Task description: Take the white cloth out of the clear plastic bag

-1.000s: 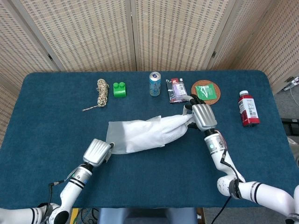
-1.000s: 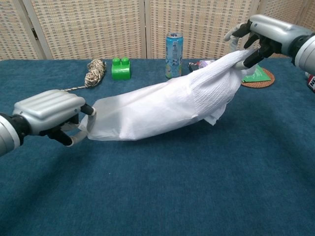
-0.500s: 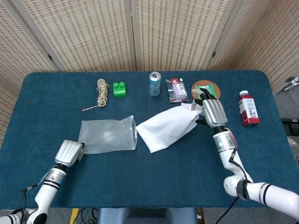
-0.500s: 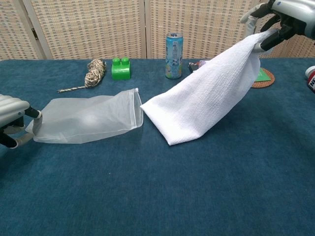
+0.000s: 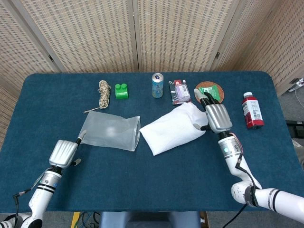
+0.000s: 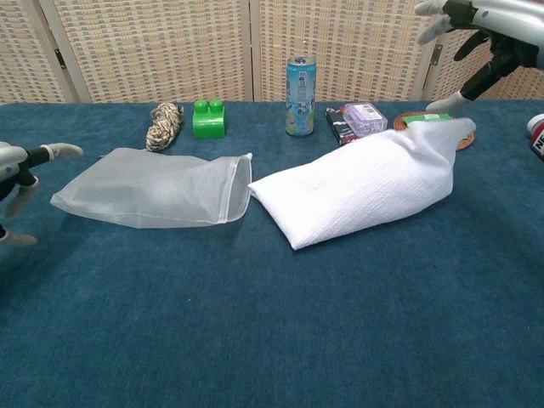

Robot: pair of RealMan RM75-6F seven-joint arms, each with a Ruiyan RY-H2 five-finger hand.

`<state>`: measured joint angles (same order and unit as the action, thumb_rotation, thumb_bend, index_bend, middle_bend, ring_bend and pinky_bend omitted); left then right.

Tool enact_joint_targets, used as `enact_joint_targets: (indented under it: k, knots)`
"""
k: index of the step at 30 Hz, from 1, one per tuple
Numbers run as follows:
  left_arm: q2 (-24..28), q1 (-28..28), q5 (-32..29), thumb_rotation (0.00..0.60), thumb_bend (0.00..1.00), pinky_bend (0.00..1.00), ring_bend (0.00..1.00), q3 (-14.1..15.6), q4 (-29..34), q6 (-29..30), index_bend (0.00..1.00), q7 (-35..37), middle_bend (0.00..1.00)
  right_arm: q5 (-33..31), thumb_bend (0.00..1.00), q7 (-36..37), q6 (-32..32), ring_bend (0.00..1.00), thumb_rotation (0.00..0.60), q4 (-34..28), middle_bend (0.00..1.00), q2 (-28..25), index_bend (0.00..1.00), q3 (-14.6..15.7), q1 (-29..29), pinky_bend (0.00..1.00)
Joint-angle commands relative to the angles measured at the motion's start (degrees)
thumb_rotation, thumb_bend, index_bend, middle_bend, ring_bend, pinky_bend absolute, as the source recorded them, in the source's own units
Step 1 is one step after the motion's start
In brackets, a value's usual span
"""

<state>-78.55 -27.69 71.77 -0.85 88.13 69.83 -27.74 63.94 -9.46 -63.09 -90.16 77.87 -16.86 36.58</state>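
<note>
Task appeared complete at inspection: the white cloth (image 6: 361, 185) lay partly on the table (image 6: 340, 340), its right end still falling, fully out of the clear plastic bag (image 6: 157, 189), which lay empty just beside it to the left, mouth toward the cloth, not touching as far as could be told. Left hand (image 5: 63, 152) sat near the bag's closed end, fingers apart, holding nothing. Right hand (image 5: 216, 116) hung over the cloth's far-right corner, fingers spread, nothing held. Judged step: release and retreat; next move needs only both arms drawn clear w/o snagging cloth or bag. Labels: blue can (image 6: 299, 84), red bottle (image 5: 252, 110) and dark packet (image 5: 180, 91) all carried print, too small to read.
</note>
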Motion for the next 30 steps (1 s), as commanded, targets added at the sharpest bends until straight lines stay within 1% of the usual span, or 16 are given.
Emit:
enact_joint_targets:
  k: [1,4,6,10,13,16,18,24,30]
  knots:
    - [2.11,1.18,0.54,0.600,0.06,0.91,0.65,-0.44,1.72,1.66,0.00,0.41,0.50,1.12,0.00,-1.15,-1.74,0.05,0.600,-3.07,0.15,-3.14,0.00,1.09,-1.92,0.24]
    - [3.78,2.41,1.41,0.600,0.06,0.88,0.64,-0.80,2.93,3.66,0.01,1.92,0.47,1.75,0.00,-2.44,-2.38,0.05,0.600,-6.53,0.15,-6.92,0.00,2.62,-3.79,0.24]
    - [4.98,3.39,1.89,0.600,0.06,0.85,0.61,-1.12,3.87,4.76,0.06,4.45,0.47,2.22,0.00,-3.76,-3.16,0.05,0.600,-8.83,0.15,-9.63,0.01,3.91,-5.31,0.24]
    - [7.51,5.12,2.88,0.600,0.06,0.84,0.58,-1.37,4.91,6.59,0.15,7.90,0.46,4.02,0.00,-4.91,-6.02,0.05,0.600,-12.11,0.15,-13.80,0.07,6.65,-8.99,0.24]
    - [9.11,6.44,4.24,0.600,0.06,0.81,0.53,-1.17,4.47,8.26,0.16,9.25,0.45,5.89,0.00,-4.60,-8.25,0.05,0.600,-13.81,0.15,-16.69,0.11,9.08,-12.20,0.24]
    - [10.51,7.98,5.71,0.600,0.06,0.74,0.50,-0.75,4.06,10.10,0.17,10.67,0.44,8.34,0.00,-3.39,-10.92,0.05,0.600,-14.71,0.15,-18.82,0.12,11.41,-15.52,0.24]
    - [11.38,9.07,6.52,0.600,0.06,0.72,0.50,-0.27,3.89,10.99,0.18,11.72,0.44,10.31,0.00,-2.05,-12.92,0.05,0.600,-14.87,0.15,-19.85,0.13,12.92,-17.82,0.24]
    - [13.51,12.81,8.40,0.600,0.06,0.71,0.49,1.51,3.68,13.90,0.19,13.59,0.44,15.65,0.00,2.69,-18.84,0.05,0.600,-13.86,0.15,-21.32,0.13,16.28,-23.89,0.24]
    - [15.82,16.64,10.30,0.600,0.06,0.70,0.49,3.20,3.90,17.10,0.20,14.73,0.44,19.01,0.00,6.08,-23.88,0.05,0.600,-12.22,0.15,-21.44,0.15,18.49,-29.03,0.24]
